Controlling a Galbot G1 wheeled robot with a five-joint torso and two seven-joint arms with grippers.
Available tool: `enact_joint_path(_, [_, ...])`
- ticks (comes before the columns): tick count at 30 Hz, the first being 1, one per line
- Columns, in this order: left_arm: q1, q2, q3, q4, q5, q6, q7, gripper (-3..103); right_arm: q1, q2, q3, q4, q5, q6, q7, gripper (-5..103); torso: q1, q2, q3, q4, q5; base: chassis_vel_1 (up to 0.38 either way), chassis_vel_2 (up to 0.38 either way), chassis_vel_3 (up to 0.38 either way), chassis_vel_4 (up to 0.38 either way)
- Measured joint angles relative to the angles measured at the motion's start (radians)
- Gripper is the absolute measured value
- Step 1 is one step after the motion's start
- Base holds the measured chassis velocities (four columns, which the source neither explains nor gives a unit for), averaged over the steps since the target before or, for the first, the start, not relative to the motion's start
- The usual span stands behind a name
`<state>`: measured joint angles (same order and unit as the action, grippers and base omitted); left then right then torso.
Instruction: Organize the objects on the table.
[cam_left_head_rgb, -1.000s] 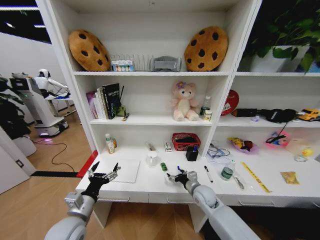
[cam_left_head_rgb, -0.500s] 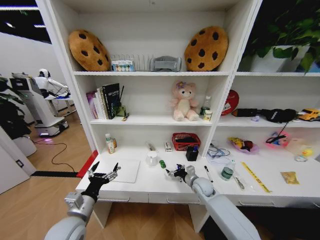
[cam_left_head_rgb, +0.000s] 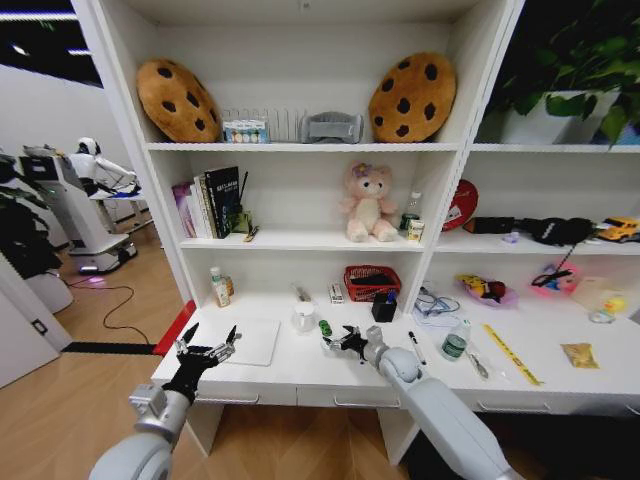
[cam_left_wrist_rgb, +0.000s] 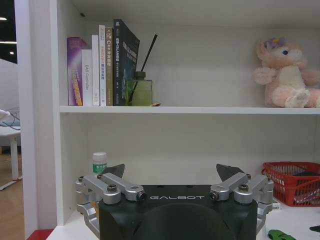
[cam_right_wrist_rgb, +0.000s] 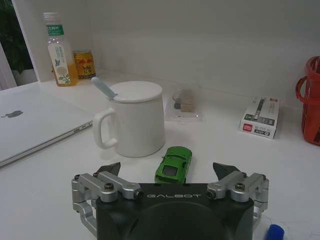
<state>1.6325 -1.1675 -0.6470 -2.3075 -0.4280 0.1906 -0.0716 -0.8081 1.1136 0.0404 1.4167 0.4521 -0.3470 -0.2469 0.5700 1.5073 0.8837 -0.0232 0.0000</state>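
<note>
Fingers spread wide, the right gripper (cam_left_head_rgb: 337, 343) has slid left along the white table (cam_left_head_rgb: 300, 365) and now sits just short of the little green toy car (cam_right_wrist_rgb: 173, 163) beside the white mug (cam_right_wrist_rgb: 132, 119), likely ready to grab it, while the left gripper (cam_left_head_rgb: 205, 350) waits open.

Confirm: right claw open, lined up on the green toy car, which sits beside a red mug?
Not quite: the mug is white, as the right wrist view shows. The rest holds: the right claw is open and lined up on the green toy car beside it.
</note>
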Motion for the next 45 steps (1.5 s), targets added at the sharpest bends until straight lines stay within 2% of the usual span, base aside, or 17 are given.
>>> enact_joint_path(10, [0.0, 0.0, 0.0, 0.0, 0.0, 0.0, 0.0, 100, 0.037, 0.016, -0.012, -0.03, 0.016, -0.038, 0.032, 100, 0.0, 0.0, 0.0, -0.0001, 0.0, 0.0, 0.0, 0.0, 0.0])
enact_joint_path(27, [0.0, 0.0, 0.0, 0.0, 0.0, 0.0, 0.0, 100, 0.087, 0.093, -0.019, -0.12, 0.031, -0.05, 0.063, 100, 0.0, 0.0, 0.0, 0.0, 0.0, 0.0, 0.0, 0.0, 0.0])
enact_joint_path(45, [0.0, 0.0, 0.0, 0.0, 0.0, 0.0, 0.0, 100, 0.092, 0.113, -0.018, -0.182, 0.016, -0.034, 0.064, 100, 0.0, 0.0, 0.0, -0.0001, 0.0, 0.0, 0.0, 0.0, 0.0])
